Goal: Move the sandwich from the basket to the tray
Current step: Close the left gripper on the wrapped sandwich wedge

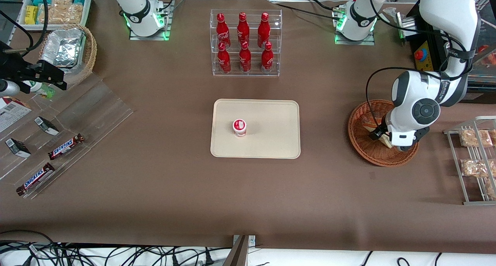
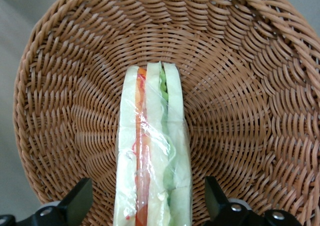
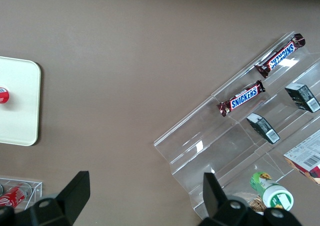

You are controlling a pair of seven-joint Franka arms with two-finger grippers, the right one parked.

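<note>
Wicker basket holds sandwich; gripper fingers spread astride it, grasp pending; next, close and lift toward tray.

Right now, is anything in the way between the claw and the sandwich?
Nothing visible. The claw is down in the basket, its fingers open on either side of the sandwich and not yet touching it.

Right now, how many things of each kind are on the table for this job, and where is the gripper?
Sandwich: 1, in the basket
Basket: 1
Tray: 1
Cup on the tray: 1
Cola bottles in the rack: 6
Gripper: 1, open, astride the sandwich
Total: 11
</note>
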